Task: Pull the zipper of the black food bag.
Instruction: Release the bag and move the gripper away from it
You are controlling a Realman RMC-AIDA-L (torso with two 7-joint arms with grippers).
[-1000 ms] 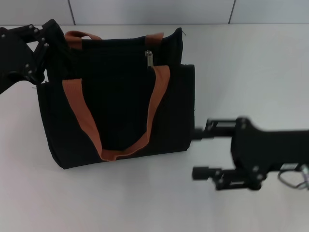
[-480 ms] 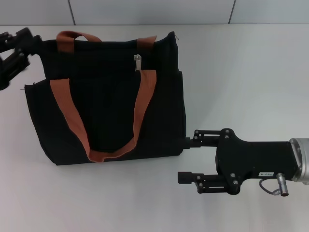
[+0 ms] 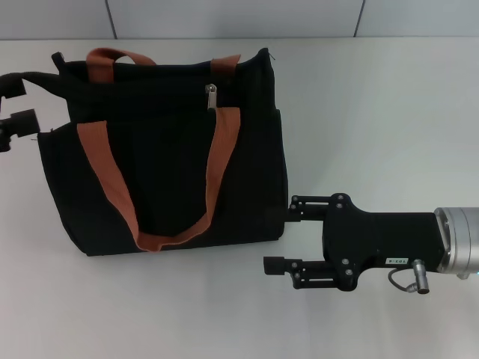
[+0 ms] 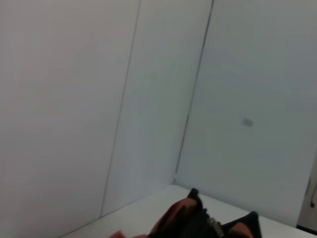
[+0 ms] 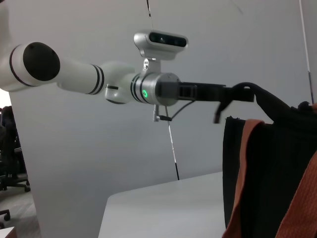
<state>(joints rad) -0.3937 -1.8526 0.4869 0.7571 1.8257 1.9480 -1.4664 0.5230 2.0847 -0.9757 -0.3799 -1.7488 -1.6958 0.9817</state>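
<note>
Head view: black food bag (image 3: 165, 149) has slid toward robot's left over the last second, now settled. Zipper (image 3: 212, 97) is on bag's top zip line, between the orange-brown handles (image 3: 217, 161), not gripped. Left gripper (image 3: 13, 103) has backed off bag's upper left corner, fingers apart. Right gripper (image 3: 284, 239) sits at bag's lower right corner, fingers apart, upper one touching bag.

Left wrist view: only bag top and zipper (image 4: 214, 227) show, own fingers not visible.

Right wrist view: left gripper (image 5: 225, 101) is at bag's top corner, clamped on nothing.

My guess: pull hasn't started.
</note>
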